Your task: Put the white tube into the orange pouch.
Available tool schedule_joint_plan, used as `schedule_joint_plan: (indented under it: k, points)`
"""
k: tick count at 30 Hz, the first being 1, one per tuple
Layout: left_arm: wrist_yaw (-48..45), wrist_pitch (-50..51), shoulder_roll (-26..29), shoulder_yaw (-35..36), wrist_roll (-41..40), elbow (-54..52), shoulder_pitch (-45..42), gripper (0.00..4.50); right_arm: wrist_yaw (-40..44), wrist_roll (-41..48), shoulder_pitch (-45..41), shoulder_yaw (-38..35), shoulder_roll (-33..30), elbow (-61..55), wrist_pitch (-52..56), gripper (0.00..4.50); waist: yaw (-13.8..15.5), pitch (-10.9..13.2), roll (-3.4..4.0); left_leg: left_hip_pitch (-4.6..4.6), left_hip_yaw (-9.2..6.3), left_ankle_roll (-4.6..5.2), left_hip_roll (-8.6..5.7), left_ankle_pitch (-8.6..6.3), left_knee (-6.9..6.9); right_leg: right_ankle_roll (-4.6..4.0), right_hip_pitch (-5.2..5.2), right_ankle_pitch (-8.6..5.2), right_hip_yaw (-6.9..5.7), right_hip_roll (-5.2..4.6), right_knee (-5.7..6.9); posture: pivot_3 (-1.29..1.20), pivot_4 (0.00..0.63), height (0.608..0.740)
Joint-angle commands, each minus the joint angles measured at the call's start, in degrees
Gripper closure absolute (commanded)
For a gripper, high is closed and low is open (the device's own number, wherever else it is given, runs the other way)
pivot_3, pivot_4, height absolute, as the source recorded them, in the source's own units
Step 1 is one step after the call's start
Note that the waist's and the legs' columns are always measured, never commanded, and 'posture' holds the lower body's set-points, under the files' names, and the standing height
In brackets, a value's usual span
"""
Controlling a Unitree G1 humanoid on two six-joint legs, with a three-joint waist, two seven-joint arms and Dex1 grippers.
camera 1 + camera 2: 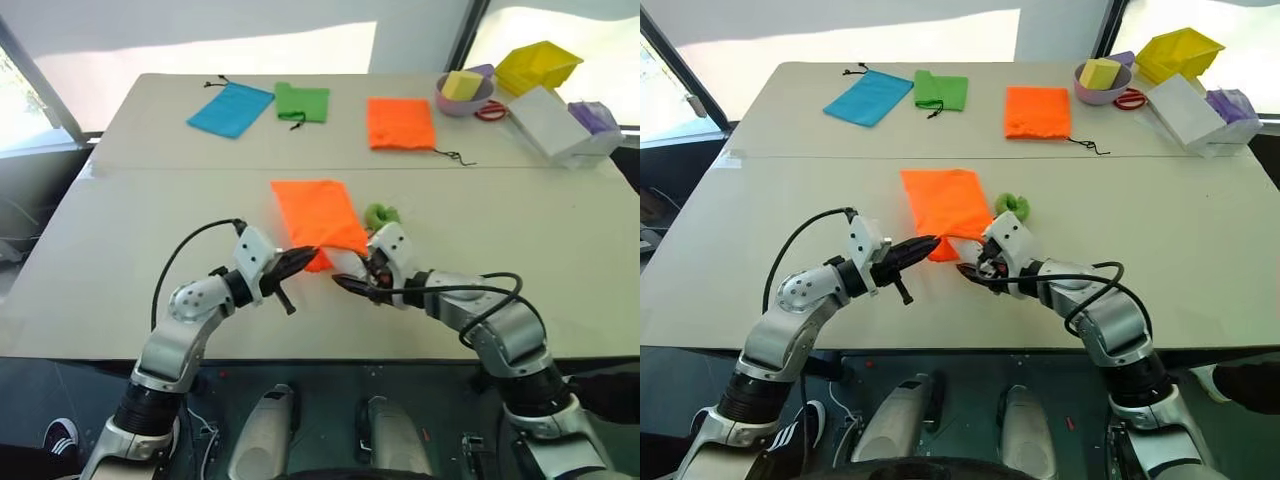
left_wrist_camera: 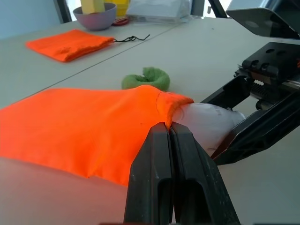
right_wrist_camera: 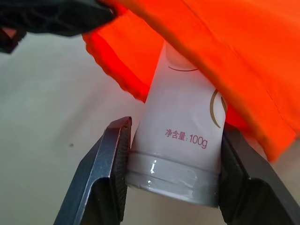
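Observation:
The orange pouch [image 1: 312, 212] lies flat mid-table, its lime-green ring [image 1: 380, 213] beside it on the right. My left gripper [image 1: 300, 262] is shut on the near hem of the pouch's mouth [image 2: 164, 105] and holds it lifted. My right gripper [image 1: 348, 283] is shut on the white tube [image 3: 180, 122], gripping it close to the cap end. The tube's other end reaches under the raised orange fabric [image 3: 243, 56] into the mouth; how far in is hidden. In the left wrist view the tube [image 2: 208, 124] sits just behind the pinched hem.
Along the far side lie a blue pouch [image 1: 230, 108], a green pouch [image 1: 302, 102] and a second orange pouch [image 1: 400, 122]. At the far right stand a purple bowl [image 1: 463, 98], a yellow bin [image 1: 538, 65] and a white box [image 1: 545, 120]. The table's front edge [image 1: 320, 352] is close below both grippers.

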Motion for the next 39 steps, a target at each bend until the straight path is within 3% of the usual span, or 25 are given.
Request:
schedule_joint_plan:
  k: [1,10,15,21,22,25,26,32,39]
  points:
    - [0.25,-0.84,-0.66,-0.76,0.16,-1.98,0.29,4.5,-3.01,-2.0,-3.81,0.84,3.39,2.03,-0.15,2.67,0.05,0.0,0.01,0.0,-0.01,0.0,0.0,0.0,0.0,-0.02,-0.01,0.01,0.0,0.01,0.01,0.0,0.15,0.74]
    - [-0.08,-0.81,-0.26,-2.49,1.38,-1.75,0.71,4.5,-9.42,-8.81,-8.73,3.34,10.39,10.73,-0.74,2.67,0.19,0.0,0.01,0.0,0.02,-0.01,-0.03,0.02,-0.02,0.14,-0.03,0.1,0.04,0.03,0.02,0.0,0.15,0.74]
    - [-0.14,-0.93,-0.23,-2.48,1.72,-1.86,1.39,4.5,-11.7,-8.73,-9.97,0.07,13.92,13.85,0.47,2.67,-0.1,0.0,0.02,0.03,0.01,-0.01,-0.01,0.02,-0.02,0.13,-0.04,0.1,0.05,0.06,0.05,0.0,0.15,0.74]
    - [0.18,-1.11,-0.41,-2.6,2.43,-1.89,1.58,4.5,-7.6,-7.75,-9.98,1.84,14.96,12.82,-0.29,2.67,-0.8,0.0,0.03,0.05,-0.02,-0.01,0.0,0.02,-0.02,0.13,-0.06,0.1,0.08,0.1,0.11,0.0,0.15,0.74]
    - [0.24,-1.15,-0.47,-2.53,2.5,-1.9,1.62,4.5,-7.07,-7.64,-9.76,1.77,14.93,12.38,-0.42,1.65,-1.1,0.0,0.03,0.05,-0.01,-0.01,0.0,0.02,-0.02,0.13,-0.06,0.1,0.08,0.1,0.11,0.0,0.15,0.74]
    - [0.27,-1.36,-0.46,-2.44,2.64,-1.82,1.96,4.5,-5.2,-7.86,-8.9,2.47,13.49,10.9,-0.04,0.3,-1.27,-0.01,0.03,0.05,-0.01,-0.01,-0.01,0.02,-0.02,0.14,-0.05,0.1,0.11,0.1,0.11,0.0,0.15,0.74]
    - [0.27,-1.45,-0.44,-2.48,2.69,-1.86,2.13,4.5,-5.1,-8.82,-8.68,3.24,12.65,10.41,-0.26,0.08,-1.27,-0.01,0.05,0.06,0.0,-0.01,-0.01,0.02,-0.02,0.14,-0.05,0.1,0.12,0.1,0.11,0.0,0.15,0.74]
    - [-0.05,-2.1,0.4,-2.0,2.9,-1.46,3.13,4.5,1.16,-3.89,-5.99,1.58,6.89,-0.2,4.49,0.08,-1.27,-0.01,0.05,0.07,-0.02,-0.01,0.03,0.02,-0.06,0.14,-0.08,0.1,0.15,0.14,0.11,0.0,0.15,0.74]
    - [-1.68,-1.93,2.67,-0.38,1.33,-2.57,4.71,4.5,9.84,1.1,-3.55,-3.83,-6.78,-8.94,5.4,0.08,-1.14,-0.01,0.04,0.06,0.0,-0.06,0.02,-0.01,-0.06,-0.04,-0.07,-0.01,0.18,0.05,0.06,0.0,0.15,0.74]
